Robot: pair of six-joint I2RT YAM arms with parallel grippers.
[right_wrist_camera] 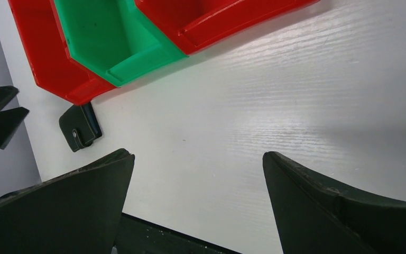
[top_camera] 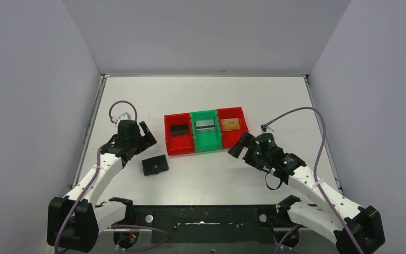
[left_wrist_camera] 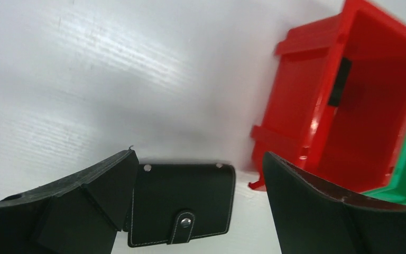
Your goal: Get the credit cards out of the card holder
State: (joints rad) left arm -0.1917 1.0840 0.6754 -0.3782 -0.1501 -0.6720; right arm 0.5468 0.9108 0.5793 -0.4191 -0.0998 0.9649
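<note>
Top external: card holder (top_camera: 155,165) lies just five o'clock of the released left end effector (top_camera: 142,145); right end effector (top_camera: 242,145), likewise released, sits well apart.

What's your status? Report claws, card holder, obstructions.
Left claw open, empty, beside card holder. Right claw open, empty. Holder shut, flat on table; three credit cards lie in the bins. Nothing in the way.
</note>
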